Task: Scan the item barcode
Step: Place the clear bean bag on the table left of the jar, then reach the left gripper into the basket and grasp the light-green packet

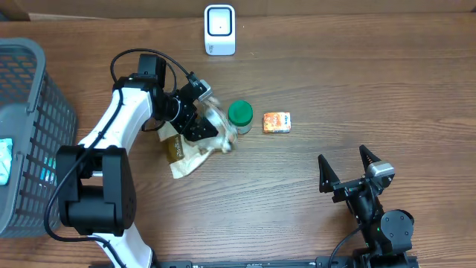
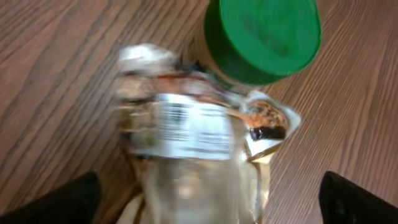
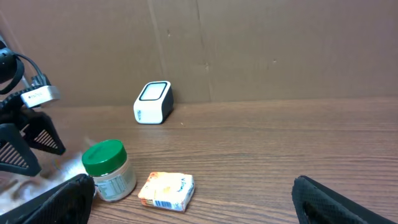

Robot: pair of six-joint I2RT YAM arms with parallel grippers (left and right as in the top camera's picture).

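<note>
Two hands, both spread wide and holding nothing: your left hand point(image 1: 199, 110) straddles the clear pouch point(image 2: 186, 130), which lies crumpled on the bench point(image 1: 335, 74) against the green-lidded jar point(image 1: 239, 116); your right hand point(image 1: 346, 167) sits well apart. Risks: closing here may pinch only loose film or topple the jar, and a wrinkled label may defeat the scanner point(image 1: 219, 30). The orange box point(image 1: 277, 122) lies near the jar, and the basket point(image 1: 30, 97) stands far left.

The crinkled clear plastic packet point(image 2: 186, 180) was blurred in the left wrist view, the print on its white label point(image 2: 193, 127) unreadable; the green-lidded jar point(image 2: 261, 37) ran off the top edge.
</note>
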